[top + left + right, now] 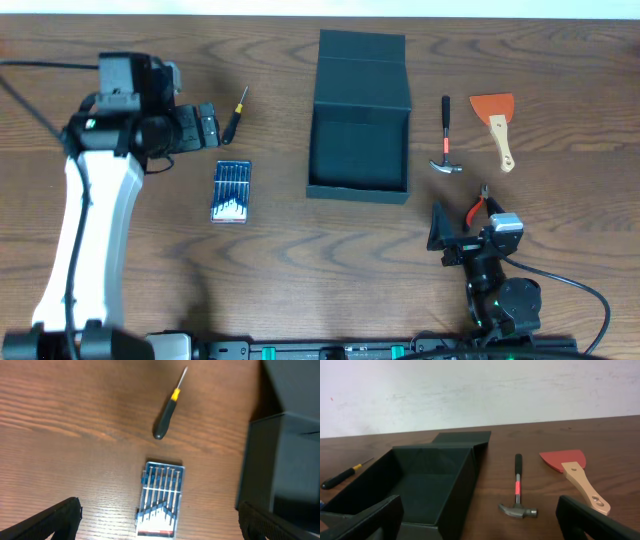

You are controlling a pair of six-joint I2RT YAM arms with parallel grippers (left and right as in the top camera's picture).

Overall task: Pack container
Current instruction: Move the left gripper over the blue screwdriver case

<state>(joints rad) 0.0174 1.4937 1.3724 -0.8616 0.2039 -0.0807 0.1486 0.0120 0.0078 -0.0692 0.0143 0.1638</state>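
Matte dark teal-black rectangular box w/ hinged flap lid sits mid-counter, flap back, empty, so tools can drop straight in. Left gripper has its jaws spread, aimed at the small blue screwdriver-set case, prob. our 1st pick. Right gripper also has spread jaws, nothing held.

Dark teal-black rigid rectangular container sits mid wooden table, lid flap laid back on its far side. Left of it: clear blue screwdriver-set case, black-handled yellow-collared screwdriver farther back. Right of it: black-and-red-handled hammer, orange-bladed wooden-handled scraper beyond that, red-handled pliers off its near right corner.
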